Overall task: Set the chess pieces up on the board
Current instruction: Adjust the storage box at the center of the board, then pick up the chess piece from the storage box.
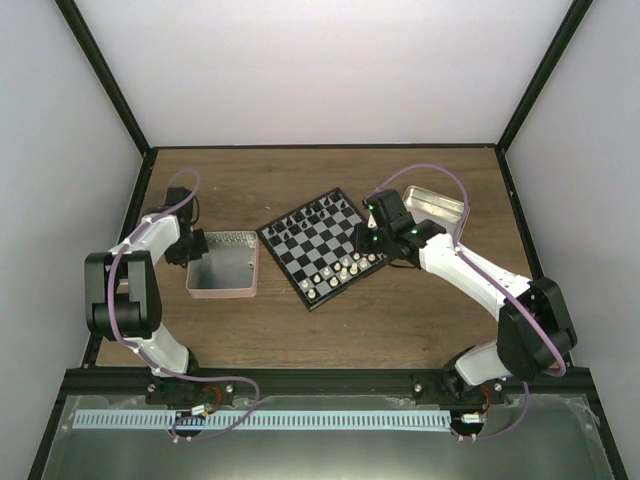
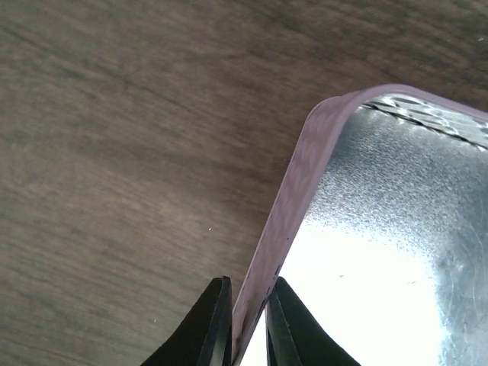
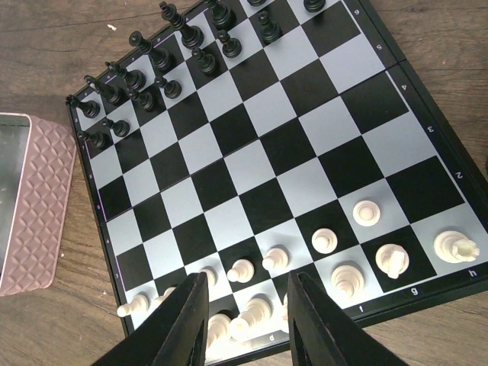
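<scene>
Left gripper [image 2: 248, 284] is found astride the left wall of the pink tin [image 2: 305, 175], jaws drawn narrow and seemingly pinched on that wall. Right gripper [image 3: 248, 276] is held partly open above the near edge of the board [image 3: 305, 152], nothing seen gripped. The chess pieces [image 3: 324, 240] are seen on the two rows nearest the right arm: some upright in a loose line, others crowded under the fingers, at least one apparently lying over at the corner. Black pieces [image 3: 145, 57] are ranged along the far edge. Risks as judged: if the fingers are lowered into that crowd, neighbours may be toppled or pushed off their squares, since little room is left between them; so slight a piece may also be squeezed out sideways on closing. If the tin is dragged or tilted by its wall, it may be swung against the board nearby and every piece jarred. Containers: the pink tin shows only bare bright metal, no pieces made out. A second, silvery tin [image 1: 440, 203] lies behind the right arm, partly hidden; nothing is seen in the visible part.
</scene>
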Controlling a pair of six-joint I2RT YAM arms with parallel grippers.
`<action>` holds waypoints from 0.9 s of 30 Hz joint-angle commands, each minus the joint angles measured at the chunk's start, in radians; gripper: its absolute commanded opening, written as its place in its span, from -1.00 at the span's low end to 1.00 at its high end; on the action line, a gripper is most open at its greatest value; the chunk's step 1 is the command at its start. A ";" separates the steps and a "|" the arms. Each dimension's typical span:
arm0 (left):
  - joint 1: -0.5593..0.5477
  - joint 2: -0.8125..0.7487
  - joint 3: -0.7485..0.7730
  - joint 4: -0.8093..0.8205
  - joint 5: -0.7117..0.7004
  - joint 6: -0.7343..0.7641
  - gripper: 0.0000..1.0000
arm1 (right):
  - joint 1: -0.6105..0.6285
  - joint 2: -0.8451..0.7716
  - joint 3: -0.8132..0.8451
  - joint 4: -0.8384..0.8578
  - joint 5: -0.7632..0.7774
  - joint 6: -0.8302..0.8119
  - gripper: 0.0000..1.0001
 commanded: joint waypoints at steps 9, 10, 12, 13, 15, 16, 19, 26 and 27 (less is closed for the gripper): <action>0.009 -0.142 -0.021 -0.026 0.075 -0.066 -0.48 | 0.014 -0.003 0.028 0.017 0.005 0.002 -0.40; 0.008 -0.159 -0.011 -0.026 0.081 -0.071 -0.46 | 0.014 -0.004 0.027 0.018 0.004 0.003 -0.39; 0.002 -0.195 0.002 -0.018 0.120 -0.075 -0.46 | 0.015 -0.007 0.023 0.021 0.005 0.005 -0.39; -0.004 -0.212 0.006 -0.017 0.137 -0.077 -0.46 | 0.014 -0.009 0.020 0.023 0.004 0.005 -0.40; -0.032 -0.243 0.004 -0.003 0.170 -0.084 -0.44 | 0.014 -0.010 0.018 0.026 0.004 0.007 -0.39; -0.049 -0.255 -0.003 0.005 0.191 -0.086 -0.42 | 0.014 -0.009 0.016 0.026 0.004 0.008 -0.39; -0.097 -0.266 -0.035 0.048 0.286 -0.095 -0.41 | 0.014 -0.008 0.015 0.027 0.004 0.008 -0.40; -0.182 -0.127 -0.073 0.109 0.399 -0.090 -0.53 | 0.015 -0.007 0.014 0.026 0.002 0.010 -0.39; -0.192 -0.107 -0.071 0.116 0.413 -0.083 -0.53 | 0.015 -0.008 0.012 0.027 0.003 0.010 -0.39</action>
